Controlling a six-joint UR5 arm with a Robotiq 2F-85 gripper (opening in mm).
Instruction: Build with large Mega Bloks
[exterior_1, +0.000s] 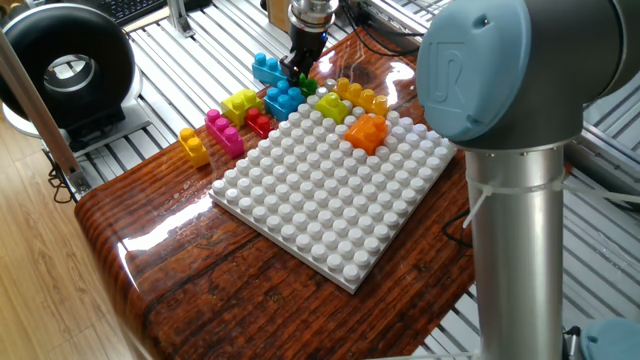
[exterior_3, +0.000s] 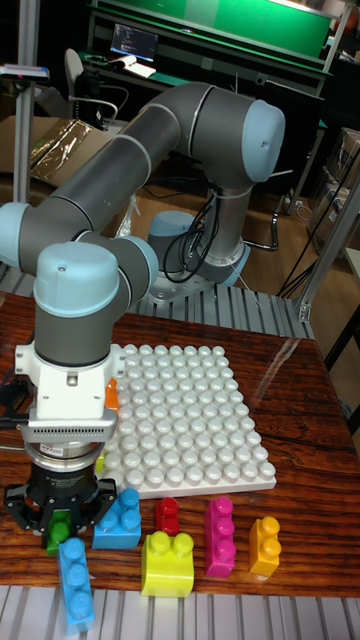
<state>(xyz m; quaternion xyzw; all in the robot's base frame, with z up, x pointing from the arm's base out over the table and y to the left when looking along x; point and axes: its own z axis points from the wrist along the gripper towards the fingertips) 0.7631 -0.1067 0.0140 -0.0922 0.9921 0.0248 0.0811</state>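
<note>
Hanging low over the far edge of the glossy wooden surface (exterior_1: 200, 270), the black two-finger gripper (exterior_1: 300, 72) has its jaws straddling a small green plastic brick (exterior_3: 58, 533); whether they pinch it, I cannot tell. On the white square studded baseplate (exterior_1: 330, 195), a lime brick (exterior_1: 333, 108) and an orange brick (exterior_1: 367, 131) sit near its far corner. Off the plate lie 2 blue bricks (exterior_1: 283, 99), a red brick (exterior_3: 167, 514), a wide yellow brick, a magenta brick (exterior_3: 219, 536) and a narrow yellow brick (exterior_3: 264, 545), the last 2 with long axes running toward the plate.
</note>
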